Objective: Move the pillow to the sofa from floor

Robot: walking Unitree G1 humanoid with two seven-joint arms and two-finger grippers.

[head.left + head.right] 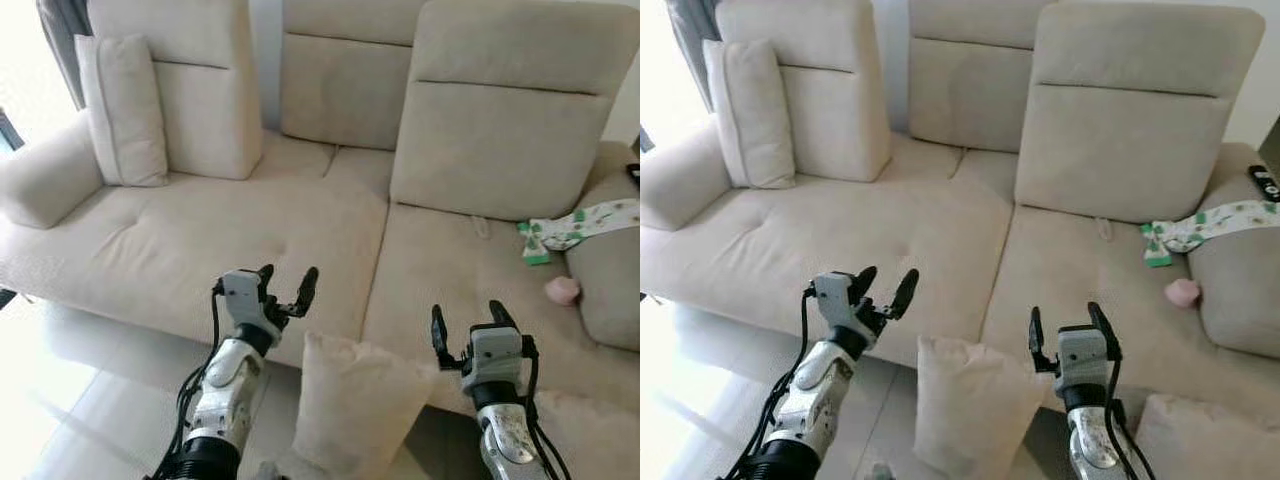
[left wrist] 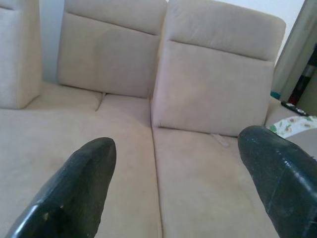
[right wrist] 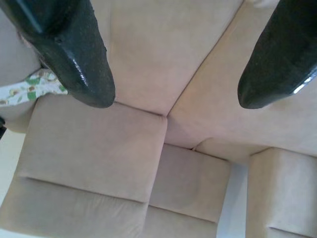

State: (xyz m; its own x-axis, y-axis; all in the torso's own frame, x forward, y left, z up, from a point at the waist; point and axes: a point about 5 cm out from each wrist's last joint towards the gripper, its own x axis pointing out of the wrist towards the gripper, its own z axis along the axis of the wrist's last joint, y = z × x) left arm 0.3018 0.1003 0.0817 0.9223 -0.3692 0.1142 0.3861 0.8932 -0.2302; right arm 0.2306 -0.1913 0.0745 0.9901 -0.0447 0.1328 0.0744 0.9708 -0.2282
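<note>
Head views: beige sofa [image 1: 200, 240] across the frame, three back cushions. Pillow [image 1: 355, 405] stands upright on the floor [image 1: 60, 400], leaning on the sofa's front edge, between the two arms. Left gripper [image 1: 284, 287] raised just past the pillow's upper left corner, over the seat front, fingers spread, nothing between them, not touching the pillow. Right gripper [image 1: 466, 327] raised just right of the pillow top, in front of the seat edge, fingers spread, holding nothing. Second pillow [image 1: 125, 110] upright on the sofa's left end against the back cushion, beside the armrest [image 1: 45, 185]. Green-patterned white cloth [image 1: 580, 225] on the right seat, small pink object [image 1: 563, 290] near it by the right armrest. Another beige cushion [image 1: 590, 440] low at right, partly cut off. Dark remote-like item [image 1: 1264, 181] at the far right edge, hard to tell.

Left wrist view: both black fingertips [image 2: 74, 188] wide apart, gap empty, sofa seat and back cushions [image 2: 213, 84] beyond; patterned cloth at the edge.

Right wrist view: two black fingers [image 3: 74, 54] spread, nothing gripped, sofa seat seam [image 3: 166, 116] and cushions past them, bit of the patterned cloth beside one finger.
</note>
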